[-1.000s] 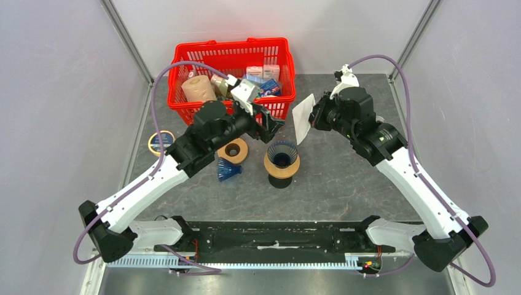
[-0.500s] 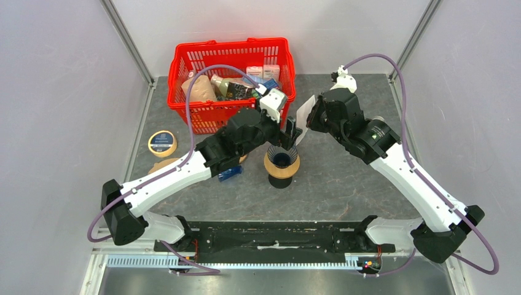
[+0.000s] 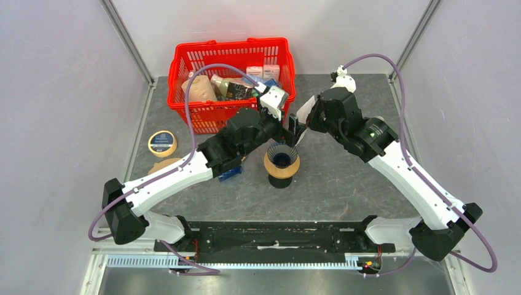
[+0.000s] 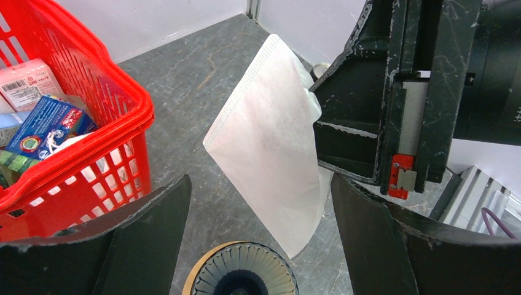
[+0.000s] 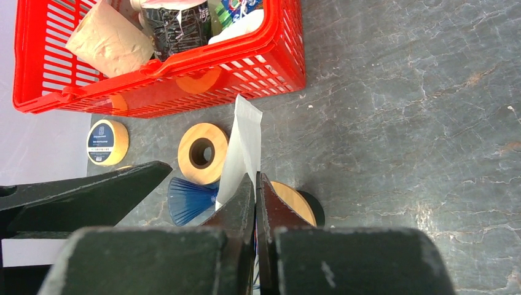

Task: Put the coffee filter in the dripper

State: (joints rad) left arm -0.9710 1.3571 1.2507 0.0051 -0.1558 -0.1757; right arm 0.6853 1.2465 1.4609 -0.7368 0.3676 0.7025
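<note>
The coffee filter [image 4: 270,135] is a flat white paper fan, hanging point-down in the air just above and behind the dripper. My right gripper [image 5: 255,179] is shut on its edge; the filter also shows in the right wrist view [image 5: 242,144] and the top view [image 3: 301,113]. The dripper [image 3: 282,163] stands upright on the table, with its dark ribbed mouth open and its tan collar around it [image 4: 242,278]. My left gripper [image 4: 259,181] is open, with one finger on each side of the filter and not touching it. It hovers over the dripper [image 5: 295,200].
A red basket [image 3: 230,52] full of packets stands behind. A separate wooden ring [image 5: 201,144] and a blue ribbed cone [image 5: 190,200] lie left of the dripper, under my left arm. A tape roll [image 3: 162,143] and a tan flat piece [image 3: 163,165] lie at the far left.
My left arm has swung right from the basket front, bringing its open fingers around the hanging filter. My right gripper has turned the filter slightly in place.
</note>
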